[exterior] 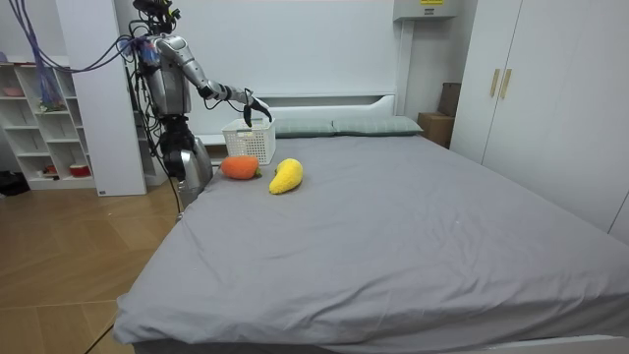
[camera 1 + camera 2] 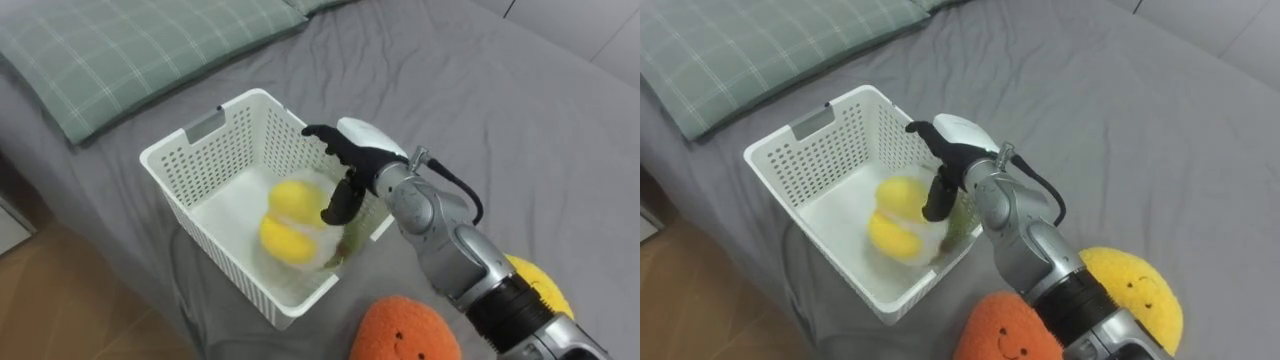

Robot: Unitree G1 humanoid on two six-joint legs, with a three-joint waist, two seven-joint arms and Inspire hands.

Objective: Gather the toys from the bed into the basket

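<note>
Left eye view: right hand point(image 2: 350, 165) above white basket point(image 2: 200, 125) on grey bed point(image 2: 480, 90), fingers apart and slack, clamped on nothing. Yellow toy point(image 2: 285, 225) inside basket, below hand, blurred, clear of fingers. Orange plush point(image 2: 405, 330) and yellow smiling plush point(image 2: 545, 290) on sheet beside forearm, outside basket. Green checked pillow point(image 2: 130, 50) beyond basket. Room view: standing at bedside on room view's left, arm stretched over basket.

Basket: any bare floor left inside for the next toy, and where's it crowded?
Bare basket floor runs from the yellow toy to the handle wall by the pillow. Crowded on the other side, where the open right hand hangs over the toy. Bed beyond is bare.
</note>
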